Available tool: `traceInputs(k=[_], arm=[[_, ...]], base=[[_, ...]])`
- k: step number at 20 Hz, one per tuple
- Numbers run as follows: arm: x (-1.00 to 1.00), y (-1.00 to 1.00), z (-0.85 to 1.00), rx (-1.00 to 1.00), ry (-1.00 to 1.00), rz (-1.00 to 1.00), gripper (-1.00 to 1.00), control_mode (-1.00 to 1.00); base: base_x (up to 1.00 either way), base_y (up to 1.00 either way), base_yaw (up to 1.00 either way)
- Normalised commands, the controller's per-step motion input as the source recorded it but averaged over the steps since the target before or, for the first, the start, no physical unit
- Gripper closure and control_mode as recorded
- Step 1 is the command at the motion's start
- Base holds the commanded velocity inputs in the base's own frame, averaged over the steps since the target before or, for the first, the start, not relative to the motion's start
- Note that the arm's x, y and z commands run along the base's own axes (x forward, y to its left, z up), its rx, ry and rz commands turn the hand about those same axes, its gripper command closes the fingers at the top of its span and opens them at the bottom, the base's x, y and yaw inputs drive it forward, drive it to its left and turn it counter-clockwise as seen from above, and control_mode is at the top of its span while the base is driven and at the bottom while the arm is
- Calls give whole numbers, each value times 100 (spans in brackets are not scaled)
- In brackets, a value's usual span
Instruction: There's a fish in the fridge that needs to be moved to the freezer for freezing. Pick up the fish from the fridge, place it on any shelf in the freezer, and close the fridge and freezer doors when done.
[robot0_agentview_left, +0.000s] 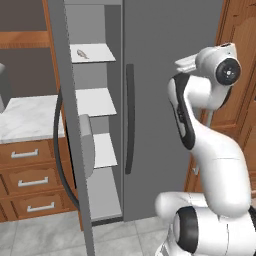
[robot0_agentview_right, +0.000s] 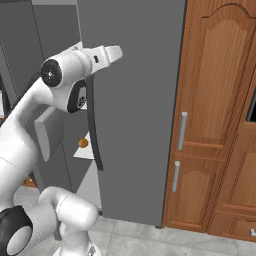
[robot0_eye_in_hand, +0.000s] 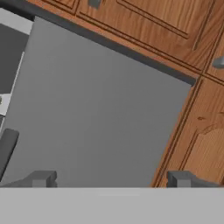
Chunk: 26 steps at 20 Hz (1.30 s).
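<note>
Wooden cabinets (robot0_agentview_right: 210, 125) flank the tall grey unit, and a marble counter (robot0_agentview_left: 27, 117) sits off to the left. Look at the doors: the fridge door (robot0_agentview_left: 165, 110) is flat shut, its dark bar handle (robot0_agentview_left: 129, 117) running vertically, while the freezer door (robot0_agentview_left: 75, 150) hangs wide open toward us, exposing a stack of narrow white shelves. And up on the top shelf (robot0_agentview_left: 92, 53) lies the fish (robot0_agentview_left: 81, 53), a tiny grey-tan sliver resting flat on the board. Its long axis runs slantwise across the shelf in the left base view, from upper left to lower right; which end is the head I can't make out at this size. So by my reading the placing is done and one door is dealt with, which leaves the freezer door to swing closed.

Now the gripper (robot0_eye_in_hand: 111, 179): fingertips spread wide apart, nothing between them, hanging empty in front of the blank grey fridge door with cabinet wood alongside. That makes sense for a hand that has nothing left to carry. Low in the right base view, a small orange ball (robot0_agentview_right: 83, 143) sits on a shelf edge beside the handle. Next, I'd judge, the arm has to reach around for that open door's outer face.
</note>
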Motion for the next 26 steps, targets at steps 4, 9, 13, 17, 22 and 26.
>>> traceInputs(k=[4,9,13,17,22,26], arm=[[-100,35,-73,7,28,0,-100,-100],[-100,49,-78,12,13,0,-100,-100],[-100,30,-7,5,-1,0,-100,-100],[-100,79,-7,6,0,0,-100,-100],[-80,100,-21,1,0,0,-100,-100],[-30,100,-9,0,0,0,-100,-100]], base=[[0,0,0],[0,0,0],[0,0,0],[0,0,0],[0,0,0],[0,0,0]])
